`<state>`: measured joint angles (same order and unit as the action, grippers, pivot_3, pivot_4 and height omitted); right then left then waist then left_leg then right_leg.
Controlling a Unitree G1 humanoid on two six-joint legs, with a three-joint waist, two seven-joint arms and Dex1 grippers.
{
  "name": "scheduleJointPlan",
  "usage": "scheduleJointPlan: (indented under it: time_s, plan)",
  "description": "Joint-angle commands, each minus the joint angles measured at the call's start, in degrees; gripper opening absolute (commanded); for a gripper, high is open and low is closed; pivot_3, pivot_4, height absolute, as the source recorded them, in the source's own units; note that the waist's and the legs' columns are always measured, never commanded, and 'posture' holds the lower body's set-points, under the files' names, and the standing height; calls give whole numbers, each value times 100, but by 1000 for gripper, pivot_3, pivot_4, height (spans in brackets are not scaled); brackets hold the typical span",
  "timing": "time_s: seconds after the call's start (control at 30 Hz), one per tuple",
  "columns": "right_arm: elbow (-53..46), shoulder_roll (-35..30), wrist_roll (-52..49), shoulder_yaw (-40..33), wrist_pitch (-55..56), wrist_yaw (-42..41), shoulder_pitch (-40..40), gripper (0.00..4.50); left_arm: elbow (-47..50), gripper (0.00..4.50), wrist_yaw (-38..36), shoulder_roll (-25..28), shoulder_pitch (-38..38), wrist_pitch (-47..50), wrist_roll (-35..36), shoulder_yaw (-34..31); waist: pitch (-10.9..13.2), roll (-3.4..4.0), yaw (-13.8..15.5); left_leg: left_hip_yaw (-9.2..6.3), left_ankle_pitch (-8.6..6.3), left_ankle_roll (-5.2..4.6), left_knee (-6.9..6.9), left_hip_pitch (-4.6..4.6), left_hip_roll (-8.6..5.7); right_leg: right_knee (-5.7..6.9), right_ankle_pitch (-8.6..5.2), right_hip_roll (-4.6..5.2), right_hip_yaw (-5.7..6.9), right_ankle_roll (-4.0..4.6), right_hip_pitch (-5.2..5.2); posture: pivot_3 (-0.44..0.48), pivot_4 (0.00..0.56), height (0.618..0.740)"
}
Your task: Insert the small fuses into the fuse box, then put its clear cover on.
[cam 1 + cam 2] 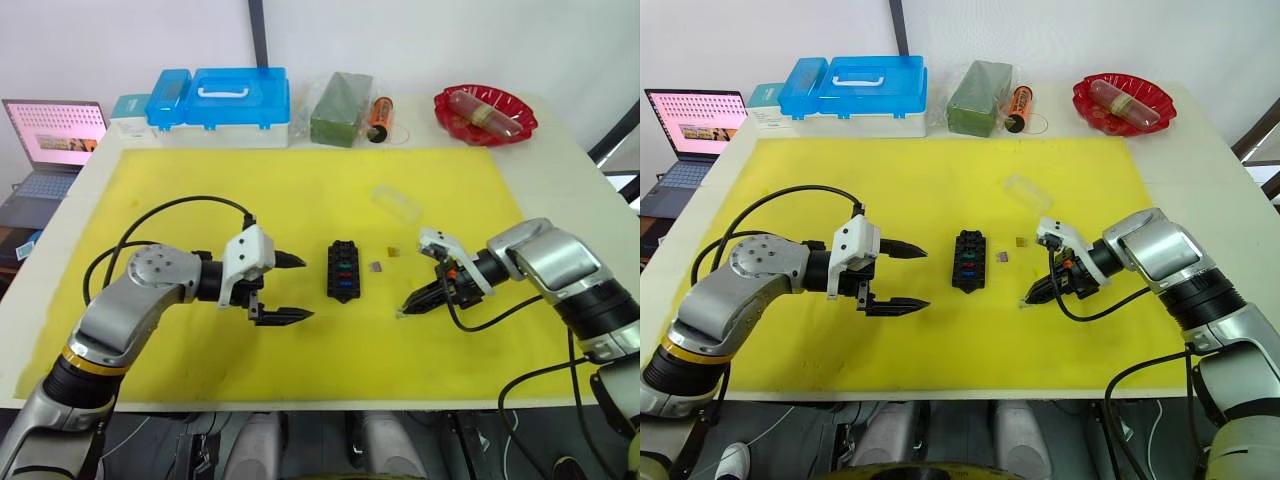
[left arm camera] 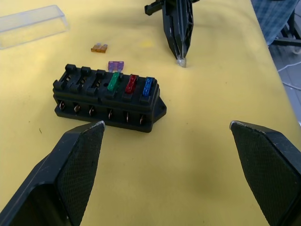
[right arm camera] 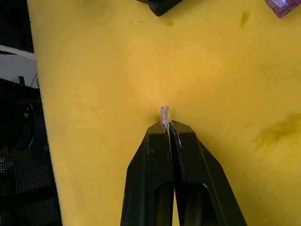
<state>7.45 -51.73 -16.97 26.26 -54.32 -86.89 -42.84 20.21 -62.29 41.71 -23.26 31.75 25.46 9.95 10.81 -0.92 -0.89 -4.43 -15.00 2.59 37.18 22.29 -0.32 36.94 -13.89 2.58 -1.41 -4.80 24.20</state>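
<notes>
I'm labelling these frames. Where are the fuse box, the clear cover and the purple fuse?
fuse box [image 2: 106, 101]: left wrist view, on its black side wall.
clear cover [image 1: 396, 203]: left eye view, middle of its top.
purple fuse [image 2: 115, 65]: left wrist view, middle of its body.

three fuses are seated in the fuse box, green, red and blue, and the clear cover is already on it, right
Not quite. The green, red and blue fuses are seated in the fuse box, but the clear cover lies apart on the yellow mat, as the left wrist view shows.

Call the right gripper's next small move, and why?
Probably carry the clear fuse pinched in the right gripper toward the fuse box: three slots beside the green, red and blue fuses look empty, and the left gripper hangs open nearby.
</notes>
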Motion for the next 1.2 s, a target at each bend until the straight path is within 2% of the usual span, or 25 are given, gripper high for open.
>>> scheduleJointPlan:
  time_s: [0.03, 0.2, 0.3, 0.47, 0.53, 0.7, 0.83, 1.0, 1.2]
  plan:
    - [-200, -138, 26, -20, -47, -46, -49, 24, 54, 4500, 17, -11, -78, -134, -13, -104, 0, 0, -1, 0, 0, 0, 0, 0, 0, 0, 0, 0, 0, 0, 0, 0, 150, 740]
    - [-631, -343, -339, -627, -544, 235, 55, 24, 123, 4500, 52, 1, -17, -120, -7, -135, 0, 0, 10, 0, 0, 0, 0, 0, 0, 0, 0, 1, 0, 0, 0, 0, 150, 740]
    - [-1073, -400, -765, -1322, -1250, 645, 241, 24, 170, 4500, 110, 12, 44, -76, 36, -203, 0, 0, 21, -1, 0, 0, 0, 1, -2, 0, 0, 3, 0, 0, 0, 0, 150, 740]
    - [-1773, 30, -1349, -2601, -2760, 1753, 666, 24, 173, 4500, 132, 37, 77, -89, 50, -234, 0, -1, 14, -4, 0, 0, -1, 1, -1, 1, 0, 1, 1, 1, 0, 0, 150, 740]
    - [-2040, 425, -1455, -3164, -3399, 2227, 813, 24, 147, 4500, 139, 25, 44, -84, 49, -229, 0, -1, 14, -3, 0, 0, -1, 0, -1, 2, 0, 1, 0, 1, 0, 0, 150, 740]
    - [-2466, 1896, -2222, -4739, -3818, 4241, 1756, 24, 20, 4500, 103, -12, -89, -116, 25, -191, -5, -7, 33, -6, 0, 0, -2, 1, -2, 5, 0, 0, 0, 0, -2, 0, 150, 740]
    - [-2620, 2652, -3305, -5469, -3818, 5919, 2305, 24, -52, 4500, 53, -16, -165, -133, 17, -167, -5, -6, 16, -3, 0, 0, 0, 2, -5, 6, 1, 5, -2, -1, -3, 0, 150, 740]
    - [-2736, 3136, -4489, -5874, -3818, 7704, 2644, 24, -11, 4500, 17, 1, -78, -191, 13, -167, -7, -2, -17, -4, 0, 0, -5, -3, -2, 9, 0, 0, -2, 0, -3, 0, 150, 740]
    - [-2411, 3112, -6053, -5938, -3818, 9358, 2896, 24, 169, 4500, 9, 77, 45, -172, 71, -231, -8, -1, 2, -4, 0, -1, -5, -2, -1, 8, 0, 0, -3, 1, -4, 0, 150, 740]
